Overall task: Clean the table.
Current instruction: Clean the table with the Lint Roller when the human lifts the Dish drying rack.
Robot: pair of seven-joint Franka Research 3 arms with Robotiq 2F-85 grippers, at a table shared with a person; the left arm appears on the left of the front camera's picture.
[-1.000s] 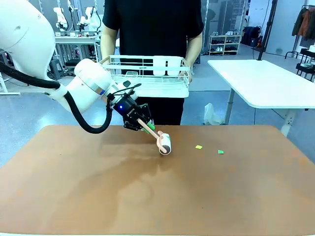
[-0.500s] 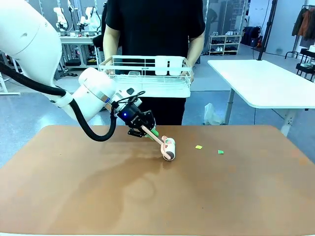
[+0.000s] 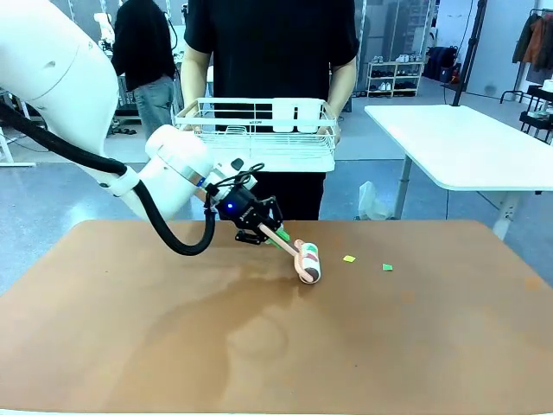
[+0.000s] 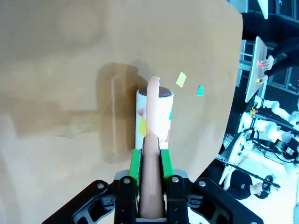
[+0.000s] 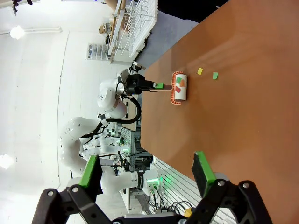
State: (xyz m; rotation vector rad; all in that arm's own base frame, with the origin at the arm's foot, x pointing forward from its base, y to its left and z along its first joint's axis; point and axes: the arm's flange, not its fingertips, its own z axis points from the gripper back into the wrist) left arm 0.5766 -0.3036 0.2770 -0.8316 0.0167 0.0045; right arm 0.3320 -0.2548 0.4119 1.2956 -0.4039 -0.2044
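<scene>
Left hand (image 3: pixel 276 234) grips lint roller (image 3: pixel 309 261) near far table (image 3: pixel 415 328) edge; right hand (image 5: pixel 145 165) released

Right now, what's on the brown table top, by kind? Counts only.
yellow scrap: 1
green scrap: 1
lint roller: 1, handle clamped in the left gripper
Total: 3
</scene>
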